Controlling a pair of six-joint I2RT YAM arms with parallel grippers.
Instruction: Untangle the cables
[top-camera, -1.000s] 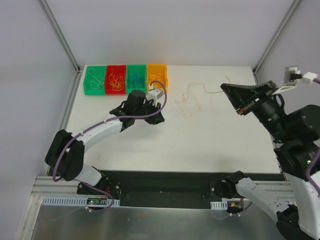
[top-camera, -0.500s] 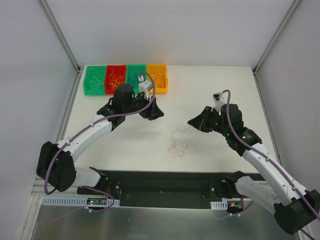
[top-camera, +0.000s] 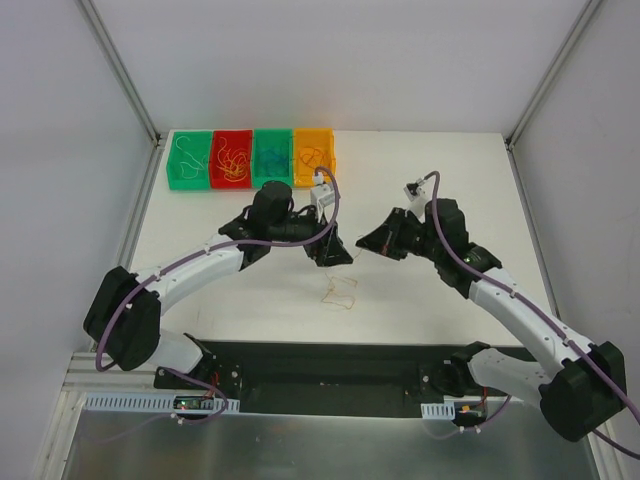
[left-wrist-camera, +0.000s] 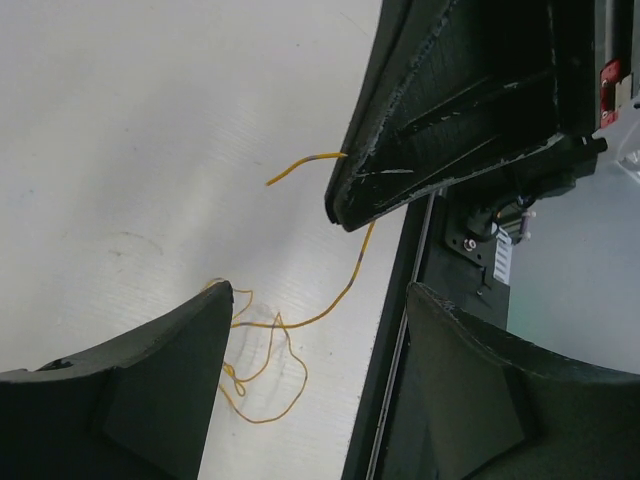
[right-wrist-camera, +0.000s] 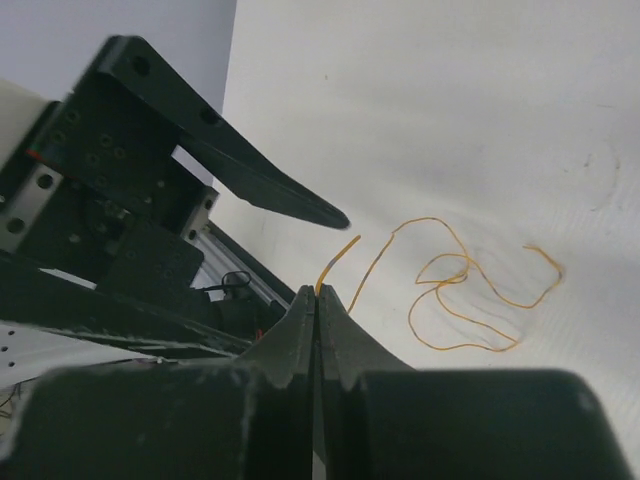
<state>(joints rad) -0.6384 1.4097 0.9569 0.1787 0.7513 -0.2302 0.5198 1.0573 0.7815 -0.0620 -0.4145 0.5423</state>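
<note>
Found the orange wire (right-wrist-camera: 432, 220) looped on the table (top-camera: 450, 300) just under both pincers, one end pinched in the shut right pincer (right-wrist-camera: 317, 295). Beside it, spread the left pincer (left-wrist-camera: 320, 290) from nearly closed to wide, gripping nothing; likely readied a second grasp to pull the loops apart. Beyond the left pincer, noted coloured bins (top-camera: 192, 187).

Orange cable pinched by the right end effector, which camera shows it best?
Right wrist: the orange cable runs unobstructed from the shut right end effector to its loops. Left wrist hides some loops behind the left end effector; top view shows it tiny and faint.
</note>
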